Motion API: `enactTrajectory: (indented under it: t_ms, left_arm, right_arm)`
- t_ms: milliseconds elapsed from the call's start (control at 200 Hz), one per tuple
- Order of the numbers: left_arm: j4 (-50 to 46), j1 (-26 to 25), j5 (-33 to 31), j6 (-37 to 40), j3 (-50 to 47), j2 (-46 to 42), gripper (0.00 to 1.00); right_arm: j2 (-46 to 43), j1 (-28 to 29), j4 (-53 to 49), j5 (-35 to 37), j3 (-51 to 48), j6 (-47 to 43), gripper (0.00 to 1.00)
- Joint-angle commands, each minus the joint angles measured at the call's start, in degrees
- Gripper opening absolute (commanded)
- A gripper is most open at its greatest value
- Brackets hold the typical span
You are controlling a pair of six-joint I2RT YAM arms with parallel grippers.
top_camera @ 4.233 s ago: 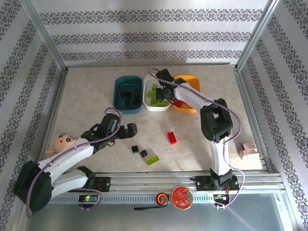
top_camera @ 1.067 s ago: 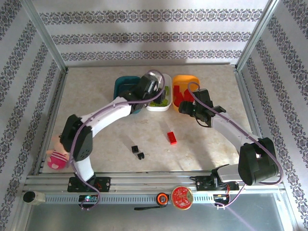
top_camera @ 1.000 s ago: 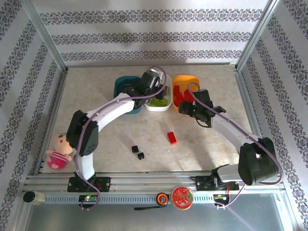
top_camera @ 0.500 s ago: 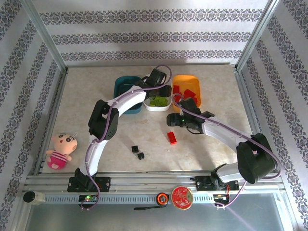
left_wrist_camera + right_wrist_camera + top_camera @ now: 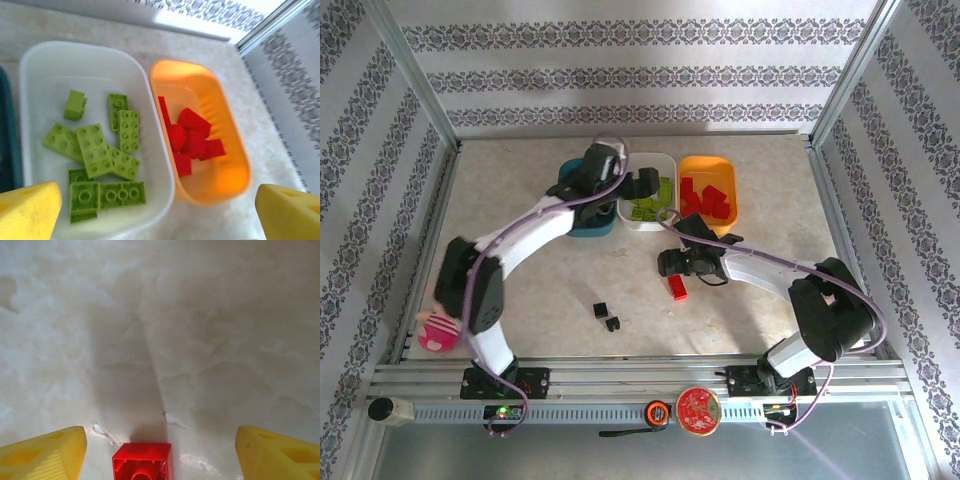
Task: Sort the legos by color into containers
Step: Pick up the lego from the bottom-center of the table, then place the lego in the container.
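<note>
My left gripper [image 5: 645, 183] hangs open over the white tray [image 5: 665, 160], which holds several lime green legos [image 5: 102, 155]. Its yellow fingertips [image 5: 30, 210] stand wide apart with nothing between them. The orange tray [image 5: 725, 172] beside it holds several red legos [image 5: 192, 140]. The dark teal tray [image 5: 590, 222] is mostly covered by my left arm. One red lego [image 5: 677, 288] lies on the table. My right gripper [image 5: 668, 264] is low over it, open, and the red lego [image 5: 142, 462] sits between its fingertips [image 5: 42, 452], touched by neither. Two black legos [image 5: 606, 316] lie nearer the front.
A small doll with a pink body [image 5: 438, 330] lies at the left edge by my left arm's base. Metal frame posts and patterned walls close in the table. A rail with a red disc [image 5: 698, 408] runs along the near edge.
My left gripper came up over the white tray and drew back leftward. My right gripper left the white tray and came down over the red lego on the table.
</note>
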Motion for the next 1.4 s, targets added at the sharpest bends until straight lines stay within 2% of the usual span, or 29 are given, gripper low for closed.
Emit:
enactTrajectory:
  t_ms: [0,195,340,475,660,850,959,1149,1314,1394]
  left_arm:
    - [7.99,0.14,-3.09,-5.01,-11.78,-9.39,1.00]
    - [4.91,0.15,-7.55,-6.29,-28.29,-24.53,1.00]
    - [1.60,0.10,-8.62,-7.16,-35.33,-31.60,1.00]
    - [0.88,0.15,-9.40,-6.94,-40.68,-35.71,1.00]
    - [-0.96,0.14,-9.53,-6.57,-44.53,-37.21,1.00]
    - [0.63,0.12,-8.95,-8.17,-47.64,-36.81,1.00]
    - [0.87,0.12,-8.78,-8.92,-48.44,-36.72,1.00]
    - [-0.03,0.10,-8.46,-9.54,-49.32,-38.10,1.00]
    - [-2.09,0.14,-8.84,-9.67,-49.92,-40.20,1.00]
    - [-2.51,0.15,-9.22,-10.01,-50.43,-41.11,1.00]
  right_arm:
    - [1.39,2.12,-3.36,2.44,0.80,-0.12,0.76]
    - [2.95,4.37,-6.17,2.95,0.02,0.00,0.65]
    - [4.10,5.72,-6.35,2.05,0.17,0.31,0.48]
    - [2.32,5.71,-6.20,2.47,0.70,0.49,0.33]
    - [-3.67,1.23,-7.53,3.25,4.99,-1.92,0.26]
    - [-3.76,-7.63,-5.75,5.35,14.07,-4.76,0.26]
    - [1.52,-12.32,-4.09,7.21,20.51,-4.45,0.26]
    - [11.80,-16.18,-4.59,12.92,30.73,-4.86,0.28]
    - [17.99,-17.86,-6.03,15.17,35.85,-4.68,0.35]
    - [19.76,-18.20,-6.85,15.69,37.57,-4.36,0.45]
